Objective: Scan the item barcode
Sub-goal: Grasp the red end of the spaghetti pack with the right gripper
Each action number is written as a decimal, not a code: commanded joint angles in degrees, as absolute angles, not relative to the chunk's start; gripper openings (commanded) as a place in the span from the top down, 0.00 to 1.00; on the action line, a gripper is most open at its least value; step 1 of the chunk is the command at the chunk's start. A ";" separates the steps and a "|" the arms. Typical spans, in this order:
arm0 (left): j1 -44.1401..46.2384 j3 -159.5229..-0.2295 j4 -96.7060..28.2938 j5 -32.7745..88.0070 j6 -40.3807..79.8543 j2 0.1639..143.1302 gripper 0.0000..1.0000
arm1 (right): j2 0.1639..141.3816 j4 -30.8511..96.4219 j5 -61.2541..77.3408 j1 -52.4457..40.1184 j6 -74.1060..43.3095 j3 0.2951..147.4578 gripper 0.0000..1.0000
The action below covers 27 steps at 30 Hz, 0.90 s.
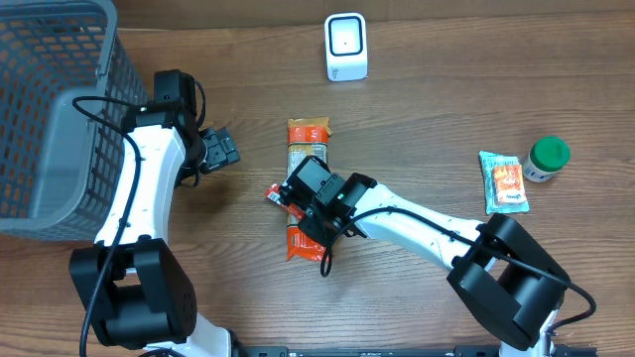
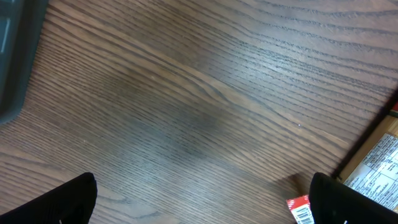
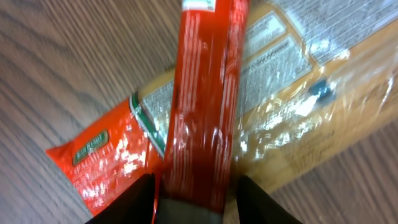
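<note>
Now | glossy red packet (image 3: pixel 205 93) runs bottom-to-top, crossing orange pack (image 3: pixel 286 99) | right gripper (image 3: pixel 196 194) straddles it, grip unclear | left gripper (image 2: pixel 205 199) wide apart

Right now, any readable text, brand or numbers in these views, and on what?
None legible.
pasta pack: green logo and white fine print, blurred.
red packet: print lost in glare.
barcode: bars only, digits too small.
sachet, jar: too small.
scanner: no marking seen.
</note>
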State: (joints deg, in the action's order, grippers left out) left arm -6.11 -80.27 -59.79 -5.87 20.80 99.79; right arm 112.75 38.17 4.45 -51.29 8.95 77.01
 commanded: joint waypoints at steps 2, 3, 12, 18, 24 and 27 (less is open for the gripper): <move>-5.98 -80.73 -59.70 -6.37 20.12 99.66 0.00 | 110.48 39.99 4.64 -50.81 8.73 76.95 0.56; -5.98 -80.71 -59.70 -6.37 20.12 99.66 0.00 | 110.45 40.21 4.64 -50.81 8.73 76.95 0.56; -5.98 -80.71 -59.72 -6.37 20.12 99.66 0.00 | 110.45 40.16 4.64 -50.78 8.75 76.97 0.56; -5.98 -80.71 -59.70 -6.37 20.12 99.66 0.00 | 110.45 39.97 4.64 -50.70 8.56 76.99 0.57; -5.98 -80.71 -59.72 -6.37 20.12 99.66 0.00 | 110.45 40.18 4.62 -50.41 7.68 76.99 0.96; -5.98 -80.71 -59.70 -6.37 20.12 99.66 0.00 | 109.65 40.21 4.62 -50.39 7.68 76.99 0.97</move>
